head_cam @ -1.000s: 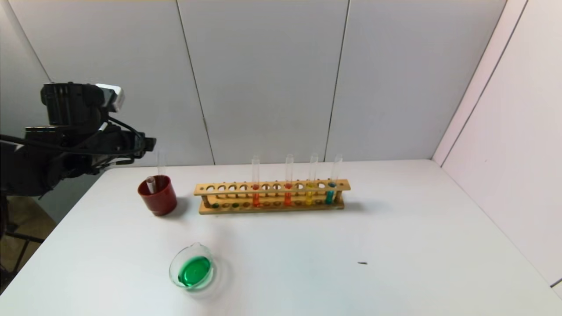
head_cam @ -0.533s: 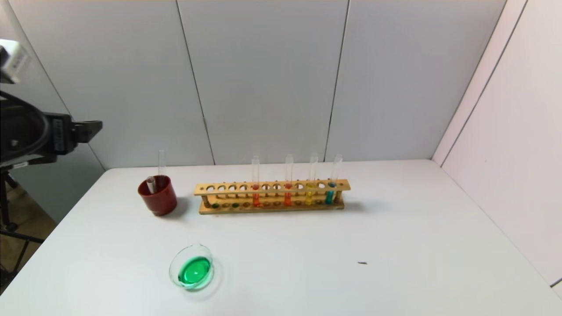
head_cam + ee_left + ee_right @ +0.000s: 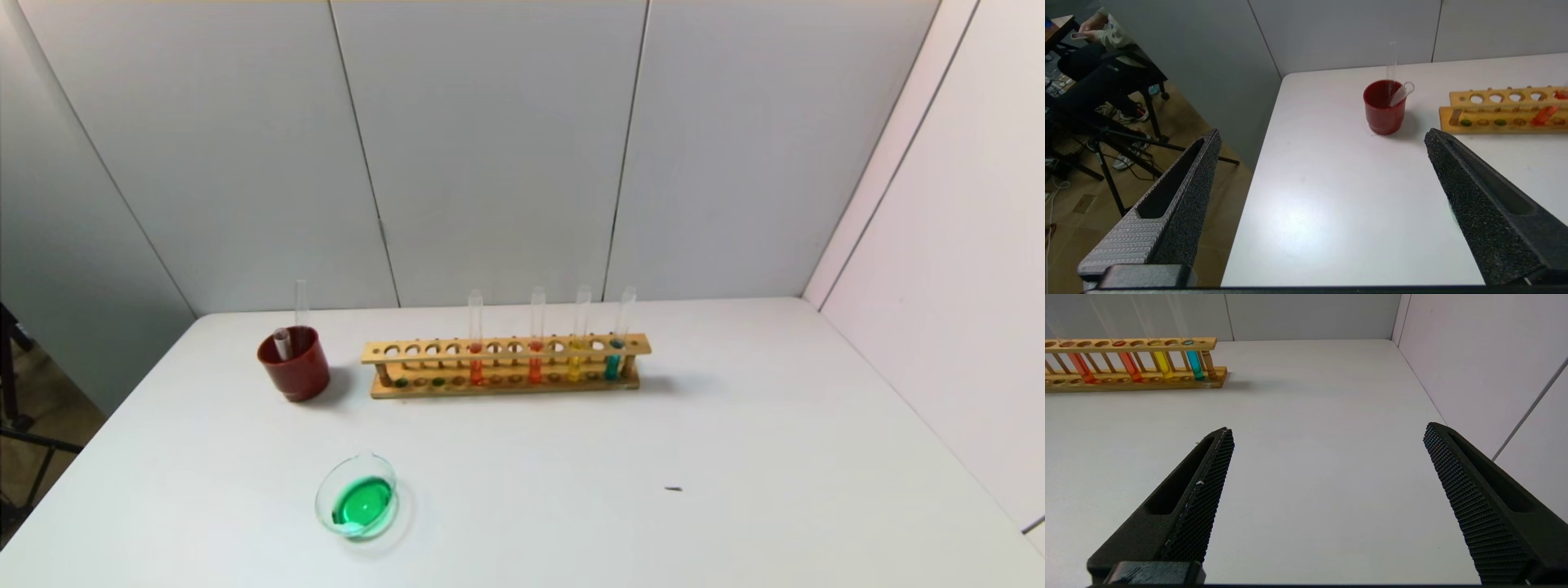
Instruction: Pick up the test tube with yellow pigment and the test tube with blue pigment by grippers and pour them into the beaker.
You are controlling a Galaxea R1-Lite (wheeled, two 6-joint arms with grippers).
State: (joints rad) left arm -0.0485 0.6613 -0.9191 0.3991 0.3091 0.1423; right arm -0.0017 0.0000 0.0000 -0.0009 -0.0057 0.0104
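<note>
The beaker (image 3: 353,467) stands near the table's front left and holds green liquid. No tube with yellow-green or sky-blue liquid shows. Two empty clear tubes, one tall (image 3: 300,302) and one short (image 3: 282,343), stand in the red cup (image 3: 295,371), which also shows in the left wrist view (image 3: 1383,110). Neither gripper shows in the head view. My left gripper (image 3: 1323,132) is open and empty above the table's left edge, short of the cup. My right gripper (image 3: 1329,428) is open and empty over bare table on the right.
A wooden rack (image 3: 506,382) at the back holds tubes of orange, red, pure yellow (image 3: 577,359) and dark teal (image 3: 614,359) liquid. Wall panels close the back and right. A seated person (image 3: 1102,61) and a tripod are off the table's left.
My left arm has drawn back to the left, from beside the red cup out of the head view. The cup, rack and beaker have not moved.
</note>
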